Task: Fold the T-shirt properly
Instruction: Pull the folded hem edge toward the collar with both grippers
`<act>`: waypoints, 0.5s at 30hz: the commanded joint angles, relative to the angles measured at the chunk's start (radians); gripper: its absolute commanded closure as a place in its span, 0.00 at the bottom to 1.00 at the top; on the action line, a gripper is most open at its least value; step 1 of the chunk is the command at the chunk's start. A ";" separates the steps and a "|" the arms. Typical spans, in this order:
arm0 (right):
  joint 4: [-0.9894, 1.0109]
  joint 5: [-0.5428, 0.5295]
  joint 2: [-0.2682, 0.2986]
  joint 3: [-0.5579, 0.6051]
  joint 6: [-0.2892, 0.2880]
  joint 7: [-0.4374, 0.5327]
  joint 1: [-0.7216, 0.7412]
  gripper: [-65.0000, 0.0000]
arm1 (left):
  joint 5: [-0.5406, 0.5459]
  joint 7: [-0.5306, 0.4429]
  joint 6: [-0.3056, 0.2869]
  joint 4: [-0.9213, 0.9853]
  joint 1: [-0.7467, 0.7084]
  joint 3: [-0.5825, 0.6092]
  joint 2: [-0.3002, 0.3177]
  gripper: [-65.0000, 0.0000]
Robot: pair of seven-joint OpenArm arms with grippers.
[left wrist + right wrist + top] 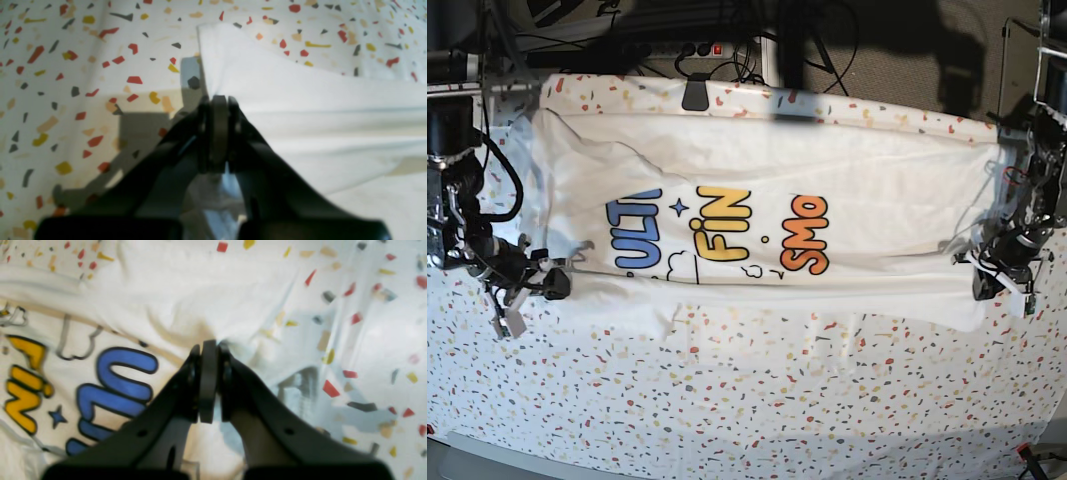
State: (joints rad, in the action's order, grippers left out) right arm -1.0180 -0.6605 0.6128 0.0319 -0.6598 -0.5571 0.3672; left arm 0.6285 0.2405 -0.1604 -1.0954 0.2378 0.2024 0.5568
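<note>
One T-shirt (pixel 757 225) lies spread across the speckled surface (pixel 747 400), stretched from left to right in the base view with its printed side up; two arms work it, one at each end. The right gripper (pixel 555 283) sits at the shirt's left end in that view, the left gripper (pixel 989 275) at its right end. Both sets of jaws are pressed together, each pinching a fold of the white cloth. The base view alone shows the whole garment and three coloured words in a row: blue, yellow, orange. The right wrist view shows what the base view cannot: the jaws of the right gripper (pixel 208 343) closed on bunched fabric just beside the blue lettering (pixel 116 386). The left wrist view shows the left gripper (pixel 218 100) clamped on a plain white corner of the T-shirt (pixel 300 110), raised off the surface (pixel 66 83), with no print in sight.
</note>
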 commanded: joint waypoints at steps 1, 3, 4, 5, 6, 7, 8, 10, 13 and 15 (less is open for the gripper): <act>-0.049 -0.021 0.022 -0.042 -0.005 0.006 -0.001 1.00 | 0.005 -0.028 0.000 -0.018 0.024 -0.014 0.020 1.00; -0.120 -0.020 0.022 -0.113 -0.005 -0.019 -0.055 1.00 | 0.007 -0.024 -0.002 -0.018 0.025 -0.014 0.020 1.00; -0.154 -0.020 0.022 -0.145 -0.005 -0.029 -0.082 1.00 | 0.013 -0.024 -0.011 -0.018 0.025 -0.014 0.020 1.00; -0.187 -0.020 0.021 -0.176 -0.005 -0.037 -0.109 1.00 | 0.023 -0.024 -0.029 -0.018 0.025 -0.014 0.020 1.00; -0.218 -0.020 0.021 -0.204 -0.005 -0.043 -0.136 1.00 | 0.033 -0.022 -0.044 -0.018 0.024 -0.014 0.020 1.00; -0.248 -0.020 0.021 -0.229 -0.005 -0.047 -0.161 1.00 | 0.036 -0.017 -0.058 -0.018 0.025 -0.014 0.020 1.00; -0.276 -0.020 0.021 -0.253 -0.005 -0.052 -0.187 1.00 | 0.035 -0.008 -0.065 -0.019 0.025 -0.014 0.020 1.00; -0.322 -0.019 0.021 -0.295 -0.005 -0.054 -0.236 1.00 | 0.035 0.010 -0.065 -0.020 0.025 -0.014 0.021 1.00; -0.371 -0.020 0.021 -0.344 -0.005 -0.053 -0.299 1.00 | 0.035 0.023 -0.065 -0.020 0.023 -0.014 0.021 1.00; -0.398 -0.020 0.021 -0.371 -0.005 -0.054 -0.338 1.00 | 0.035 0.024 -0.064 -0.030 0.012 -0.014 0.023 1.00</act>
State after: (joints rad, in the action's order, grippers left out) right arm -1.3983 -0.6651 0.6067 -0.3267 -0.6624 -0.6331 0.0105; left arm 0.6548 0.2916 -0.2211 -1.1065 0.2321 0.1978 0.5571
